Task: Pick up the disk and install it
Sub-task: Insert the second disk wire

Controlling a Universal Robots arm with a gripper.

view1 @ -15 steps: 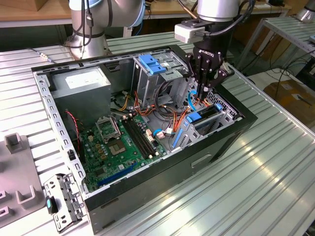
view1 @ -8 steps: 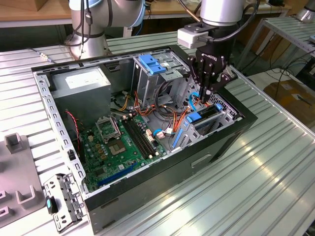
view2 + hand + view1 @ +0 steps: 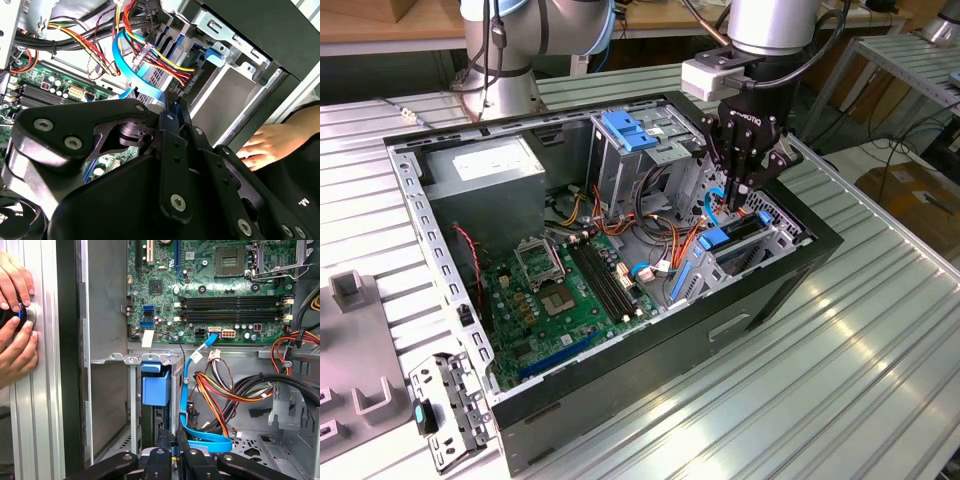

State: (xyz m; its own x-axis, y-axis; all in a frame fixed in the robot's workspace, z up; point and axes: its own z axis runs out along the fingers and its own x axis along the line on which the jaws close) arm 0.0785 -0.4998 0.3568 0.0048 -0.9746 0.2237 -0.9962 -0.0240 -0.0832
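Observation:
The disk [image 3: 728, 243] stands on edge inside the drive bay at the front corner of the open computer case [image 3: 760, 300], with its blue rail tab [image 3: 155, 387] uppermost. My gripper [image 3: 736, 200] hangs just above that bay, its fingers closed on something thin, most likely the light-blue flat cable. In both wrist views the fingertips [image 3: 173, 102] [image 3: 178, 437] sit right at that light-blue flat cable [image 3: 207, 440]. The bay's grey metal side wall [image 3: 225, 95] lies just beyond the fingertips.
A grey power supply box [image 3: 485, 170], a tall cage with a blue cap [image 3: 630, 140], the green motherboard [image 3: 560, 290] and bundles of orange and yellow wires [image 3: 215, 395] crowd the case. A person's hands [image 3: 15, 315] rest on the table beside the case.

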